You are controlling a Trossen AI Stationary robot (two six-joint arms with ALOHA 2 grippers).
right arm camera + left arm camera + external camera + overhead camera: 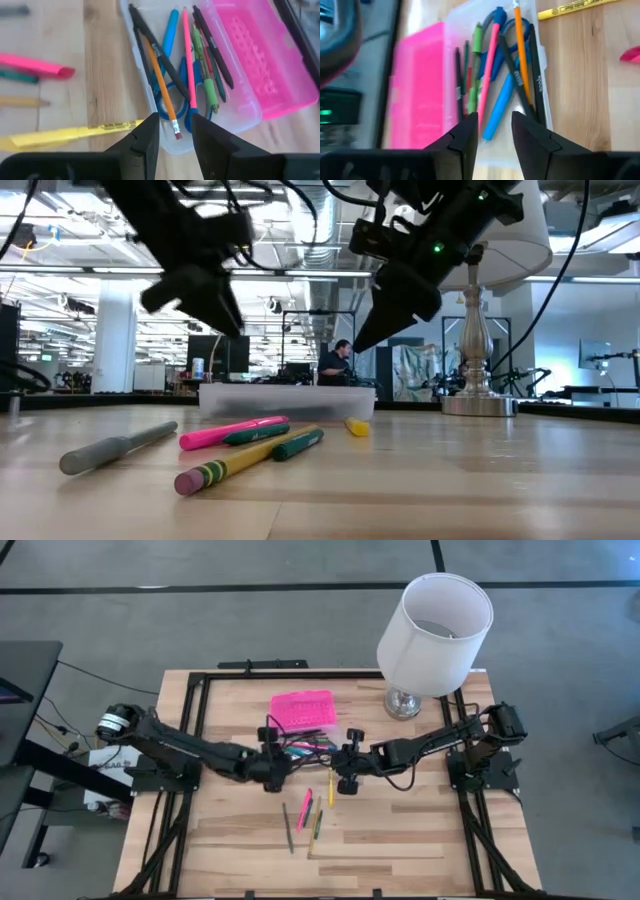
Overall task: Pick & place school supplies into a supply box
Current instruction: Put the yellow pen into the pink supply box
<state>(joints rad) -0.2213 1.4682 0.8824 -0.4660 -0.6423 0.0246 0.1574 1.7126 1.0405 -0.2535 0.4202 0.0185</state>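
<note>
Clear plastic forms the supply box's base [540, 75], already holding pens and scissors [172, 100] beside its pink lid [302, 710]. Both the left tool [495, 132] and right tool [175, 131] hover over it, spread and empty. So close together, they could collide, or nudge the box while reaching for the pens left on the surface [400, 840].

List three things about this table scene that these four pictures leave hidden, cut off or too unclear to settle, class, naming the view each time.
1. High view: the supply box base and its contents are largely covered by the left claw and right claw above it.
2. Low view: the box base is blurred, so nothing inside reads.
3. Right wrist view: the yellow highlighter is partly covered by that claw's fingers; its printed label is unreadable.
</note>
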